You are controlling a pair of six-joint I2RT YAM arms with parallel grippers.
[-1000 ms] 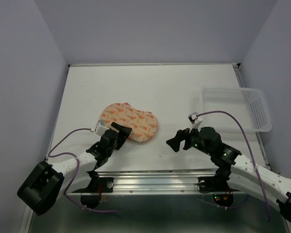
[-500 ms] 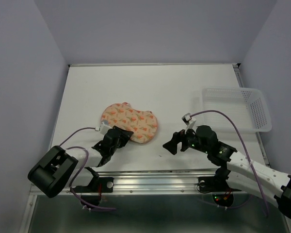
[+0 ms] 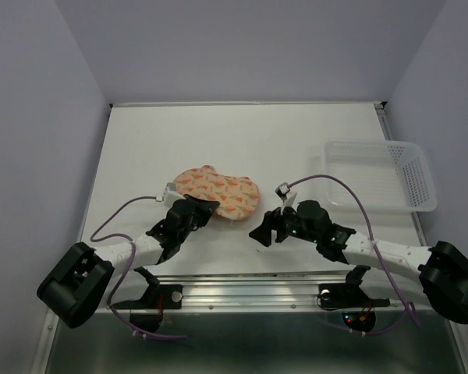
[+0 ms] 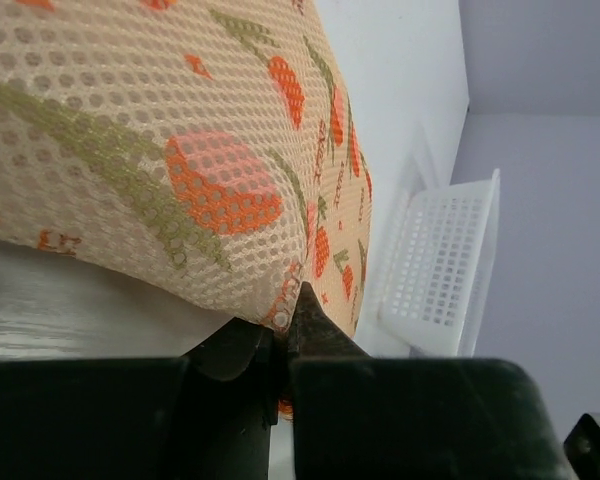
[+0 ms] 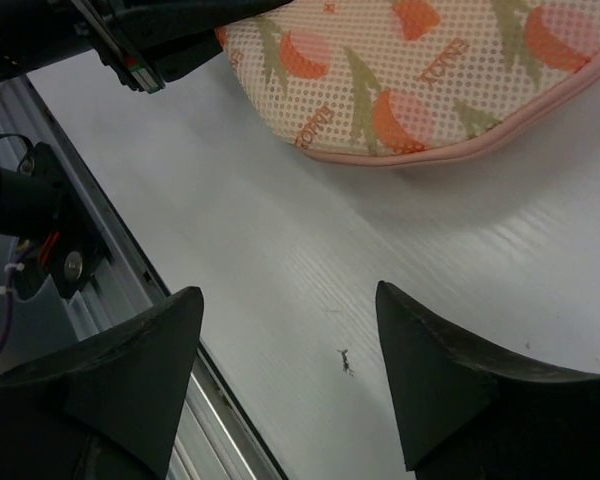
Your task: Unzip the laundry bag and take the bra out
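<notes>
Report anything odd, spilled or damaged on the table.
Only a small dark speck lies on the table, in front of the right gripper and near the laundry bag. Nothing looks spilled or damaged.

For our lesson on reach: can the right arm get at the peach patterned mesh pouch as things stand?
Probably yes: the right gripper stands open beside the peach patterned mesh pouch, only bare white table between them; the left gripper pinches its other end.
</notes>
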